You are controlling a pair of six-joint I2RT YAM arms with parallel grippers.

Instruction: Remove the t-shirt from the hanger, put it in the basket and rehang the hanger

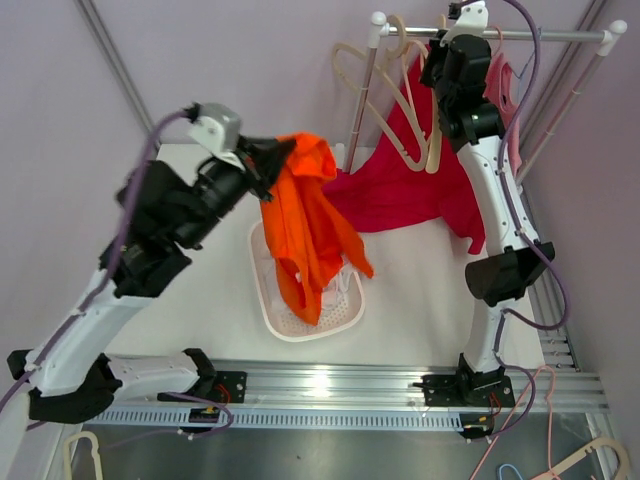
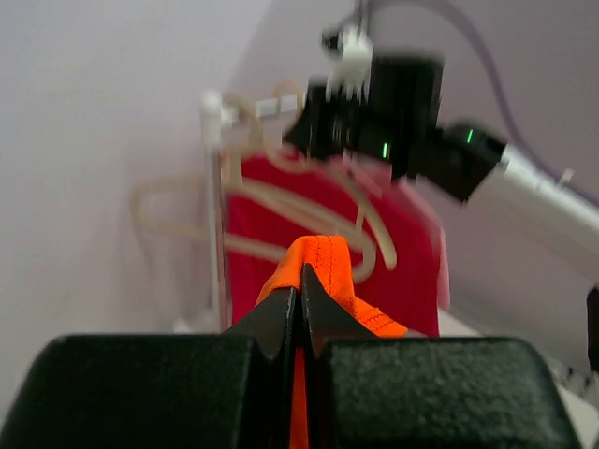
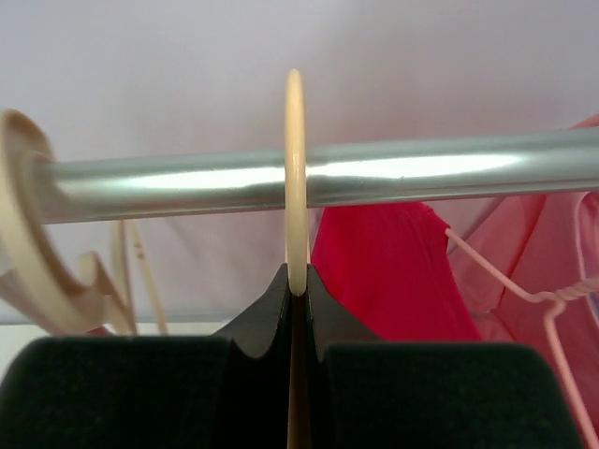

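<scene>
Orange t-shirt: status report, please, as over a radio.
Left end effector shut on orange t-shirt, dangling above basket. Right end effector shut on hanger hook at rail. Red shirt draped close by.

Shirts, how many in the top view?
3: orange shirt in the left gripper above the basket; red shirt on the rack; pink shirt at its right end. More may be hidden.

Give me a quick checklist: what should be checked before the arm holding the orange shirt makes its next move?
1. The left tool is shut on the orange t-shirt: ok.
2. No hanger inside that shirt: ok, none shows.
3. Shirt's lower end hangs over the basket: ok.
4. The right tool is shut on the hanger hook: ok.
5. Hook seated over the rail: ok.
6. Orange shirt apart from the red t-shirt: cannot tell.
</scene>
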